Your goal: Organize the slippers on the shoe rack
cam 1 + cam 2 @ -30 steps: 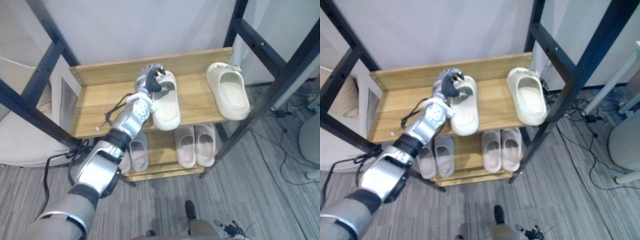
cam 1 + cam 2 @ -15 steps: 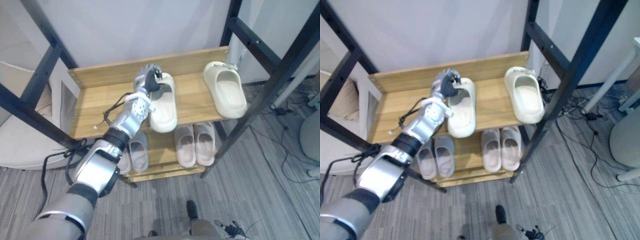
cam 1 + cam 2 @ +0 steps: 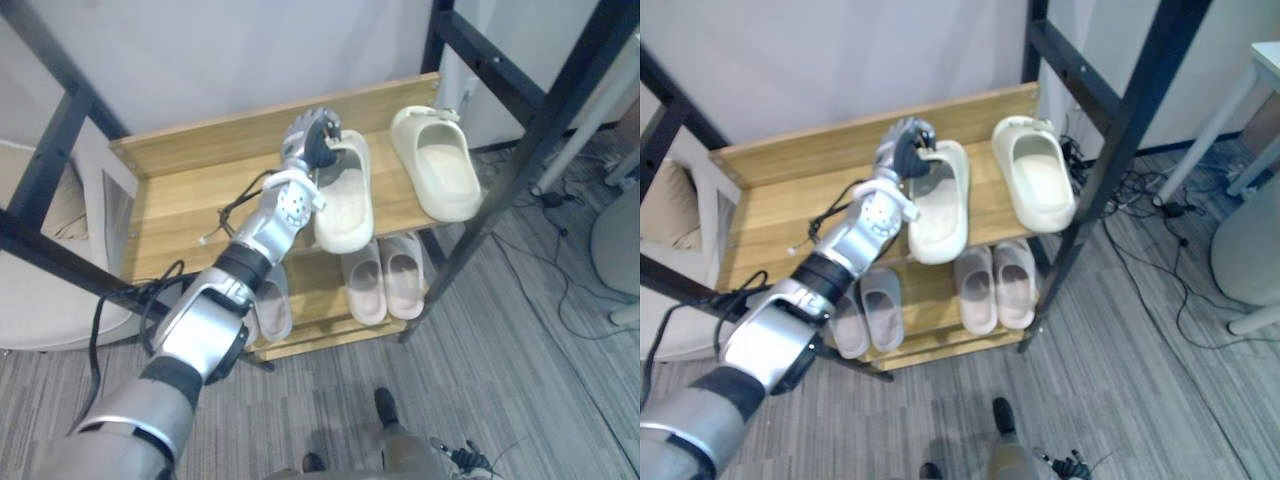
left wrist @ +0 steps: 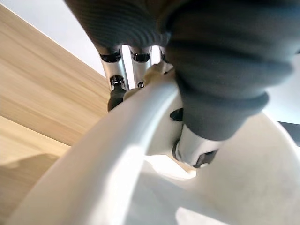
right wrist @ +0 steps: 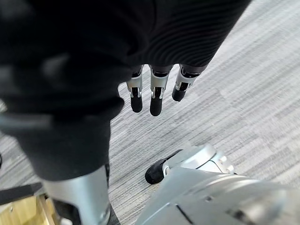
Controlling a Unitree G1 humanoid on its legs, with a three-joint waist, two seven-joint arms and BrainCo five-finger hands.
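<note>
On the shoe rack (image 3: 185,205) top shelf, the left hand (image 3: 310,138) pinches the cream slipper (image 3: 345,205) by its upper band. Likely light, flexible foam; grip the band rim. Right hand (image 5: 152,96) hangs, fingers relaxed.

a cream slipper (image 3: 345,205) and a second slipper (image 3: 437,172) lie apart atop the shoe rack (image 3: 190,200)

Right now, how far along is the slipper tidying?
Done: on the lower shelf, a left pair and a right pair each sit side by side; one cream slipper lies on the top shelf. In hand: the left hand grips the second slipper by its strap there. Left: closing the gap so the two pair up. The right hand hangs open above the floor.
</note>
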